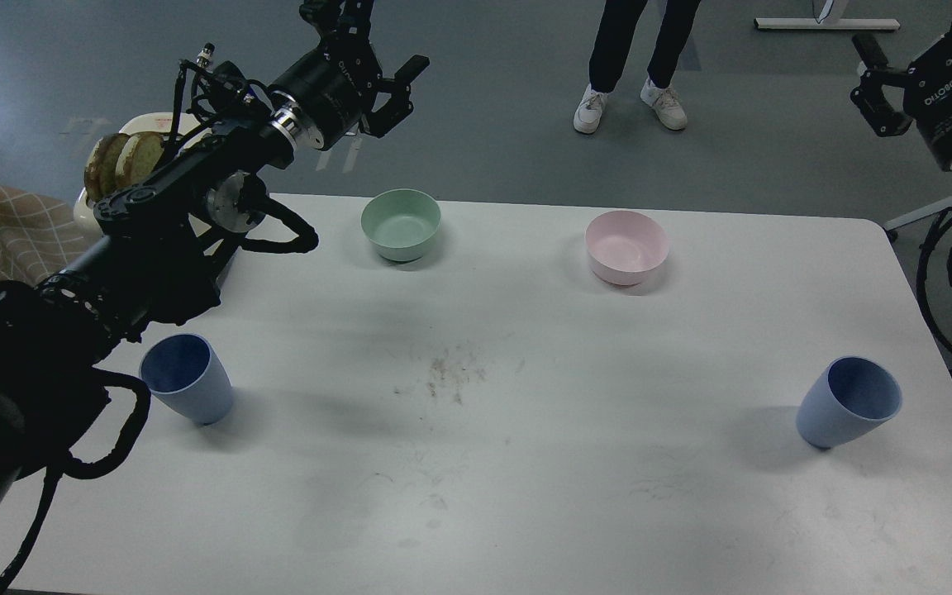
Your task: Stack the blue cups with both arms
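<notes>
Two matte periwinkle-blue tapered cups upright on white table (525, 463), well apart: one near left edge (187, 377), one near right edge (848, 402). Left black two-finger gripper (397, 83) raised beyond far edge, fingers spread, empty. Right black gripper (873, 78) high at right, fingers apart, empty. Mint-green bowl (401, 224), pink bowl (626, 246) at back.

You are looking at a robotics lab or test room, not a home. The white worktop (525, 463) stands on a bare grey-blue floor (509, 124), its top scuffed with dark marks. A person's legs in white sneakers (629, 106) wait beyond it. A pale equipment base (827, 23) lies at the far edge; what it carries is cut off.
</notes>
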`<state>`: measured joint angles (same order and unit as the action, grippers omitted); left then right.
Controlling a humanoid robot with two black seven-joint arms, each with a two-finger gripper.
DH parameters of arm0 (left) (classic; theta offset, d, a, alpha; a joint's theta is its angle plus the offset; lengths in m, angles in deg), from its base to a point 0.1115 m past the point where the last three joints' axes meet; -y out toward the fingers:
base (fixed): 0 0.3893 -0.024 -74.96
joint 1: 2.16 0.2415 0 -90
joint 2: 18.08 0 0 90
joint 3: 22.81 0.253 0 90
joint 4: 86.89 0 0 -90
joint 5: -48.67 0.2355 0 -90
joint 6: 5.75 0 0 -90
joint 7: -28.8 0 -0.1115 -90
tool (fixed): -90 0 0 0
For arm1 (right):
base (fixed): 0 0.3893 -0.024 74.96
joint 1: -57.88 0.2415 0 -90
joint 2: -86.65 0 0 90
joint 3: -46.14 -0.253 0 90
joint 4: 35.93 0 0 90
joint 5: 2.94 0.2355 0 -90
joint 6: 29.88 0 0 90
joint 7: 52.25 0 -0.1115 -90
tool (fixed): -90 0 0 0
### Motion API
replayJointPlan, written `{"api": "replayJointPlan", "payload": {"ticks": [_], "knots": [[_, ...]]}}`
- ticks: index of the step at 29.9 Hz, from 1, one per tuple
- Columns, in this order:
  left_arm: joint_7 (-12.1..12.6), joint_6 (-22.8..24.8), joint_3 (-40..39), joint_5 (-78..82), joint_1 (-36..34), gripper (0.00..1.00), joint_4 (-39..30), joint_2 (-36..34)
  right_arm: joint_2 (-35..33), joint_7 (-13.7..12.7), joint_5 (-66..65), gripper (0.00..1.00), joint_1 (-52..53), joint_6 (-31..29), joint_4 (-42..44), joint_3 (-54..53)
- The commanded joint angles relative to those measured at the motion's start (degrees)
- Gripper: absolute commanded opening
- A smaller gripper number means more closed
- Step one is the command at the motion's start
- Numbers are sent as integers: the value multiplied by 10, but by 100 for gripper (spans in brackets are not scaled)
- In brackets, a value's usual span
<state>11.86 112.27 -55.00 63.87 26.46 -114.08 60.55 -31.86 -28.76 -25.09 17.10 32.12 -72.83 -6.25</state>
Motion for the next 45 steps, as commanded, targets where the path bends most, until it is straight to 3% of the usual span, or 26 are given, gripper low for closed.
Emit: {"api": "replayJointPlan", "payload": {"ticks": [1,9,17,45], "knots": [[5,0,-2,-7,0,98,0,6,6,0,0,100,2,0,7,-7],[0,0,-2,-11,0,98,0,-3,13,0,0,100,10,0,18,-7],[-89,0,-38,-38,20,98,6,-5,14,-2,0,100,18,0,18,-6],[-89,0,-16,-28,20,98,10,-1,41,-8,-1,100,29,0,37,16]]}}
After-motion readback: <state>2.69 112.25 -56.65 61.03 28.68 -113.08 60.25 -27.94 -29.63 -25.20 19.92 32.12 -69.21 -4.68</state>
